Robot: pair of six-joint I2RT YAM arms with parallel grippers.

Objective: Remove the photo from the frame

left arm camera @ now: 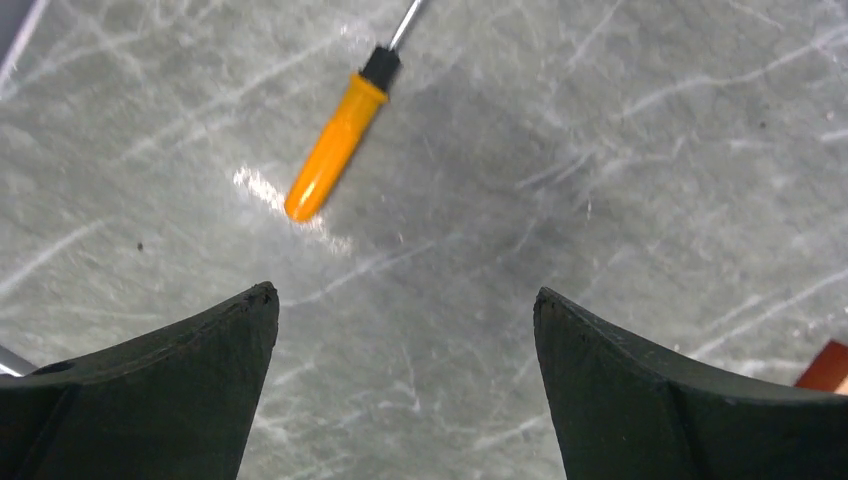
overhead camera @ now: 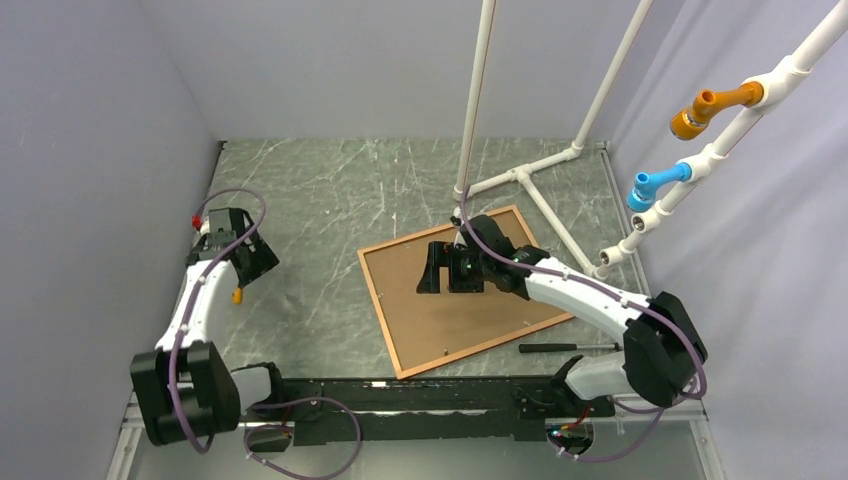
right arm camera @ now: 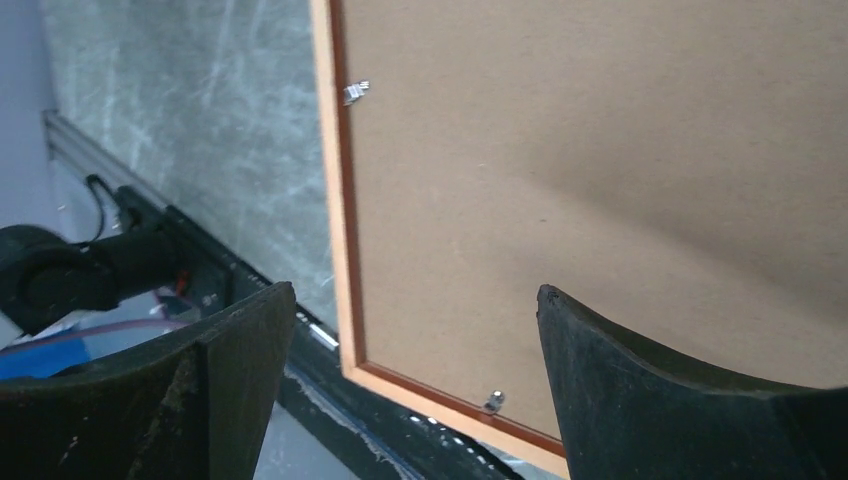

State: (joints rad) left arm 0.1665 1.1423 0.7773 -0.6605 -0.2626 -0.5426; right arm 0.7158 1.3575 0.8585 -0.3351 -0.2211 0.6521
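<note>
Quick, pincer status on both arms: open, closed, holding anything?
Left pincer: open, holding nothing.
Right pincer: open, holding nothing, over the frame.

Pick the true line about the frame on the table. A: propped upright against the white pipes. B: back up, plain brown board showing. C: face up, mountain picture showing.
B: the frame lies flat with the photo showing its plain brown back, and a metal clip sits at its edge.

One frame (overhead camera: 380, 313), two screwdrivers (left arm camera: 335, 150) (overhead camera: 565, 348)
</note>
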